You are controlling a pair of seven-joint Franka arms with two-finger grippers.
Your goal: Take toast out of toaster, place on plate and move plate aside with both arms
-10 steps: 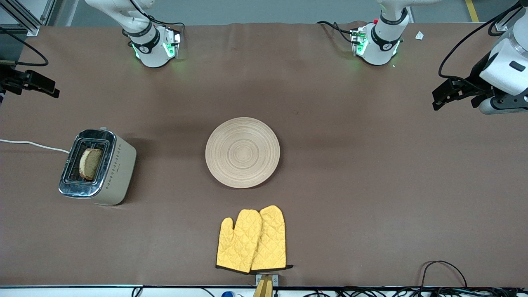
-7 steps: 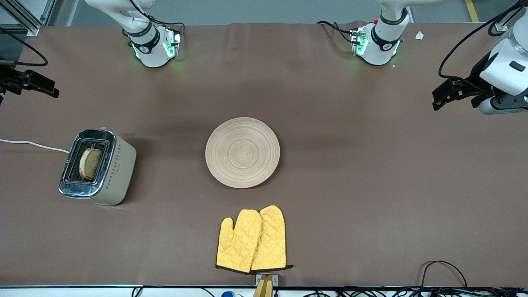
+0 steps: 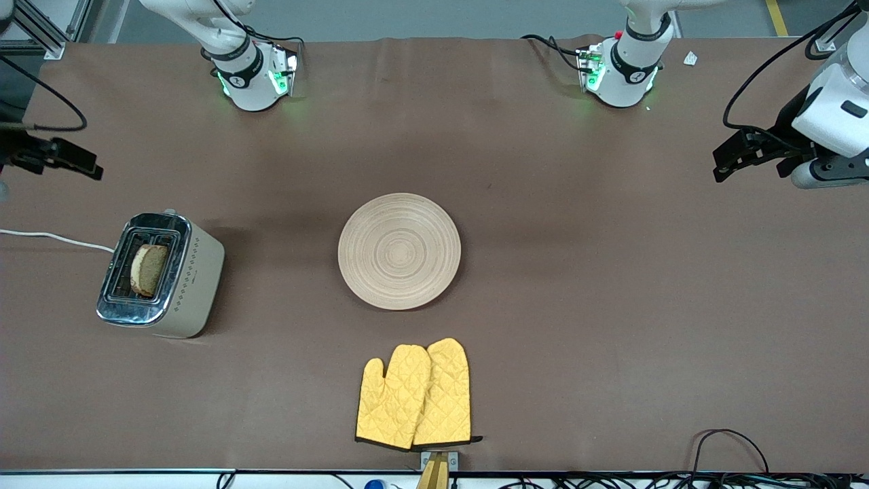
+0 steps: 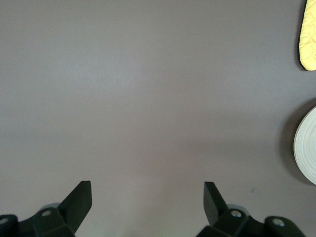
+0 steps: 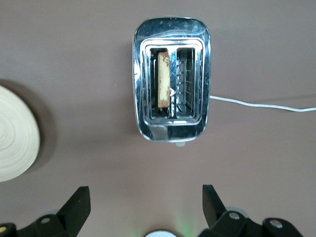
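- Fingers of right gripper [image 5: 143, 207] and left gripper [image 4: 147, 202] are spread, holding nothing.
- Toast [image 3: 148, 269] stands in the toaster [image 3: 193, 278], toward the right arm's end of the surface [image 3: 611, 305].
- Best centre the right gripper over the slice, straddle its faces, then descend.
- Plate [image 3: 399, 250] lies mid-surface, bare.

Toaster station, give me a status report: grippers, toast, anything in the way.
Left gripper open over bare table; right gripper open above the toaster. Toast in its slot, plate bare. Oven mitts nearer the camera, out of the way.

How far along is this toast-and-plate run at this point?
Nothing is done yet: the toast sits in the toaster and the plate is bare. The open right gripper is over the table beside the toaster; the left gripper waits open. Pulling, plating and moving remain.
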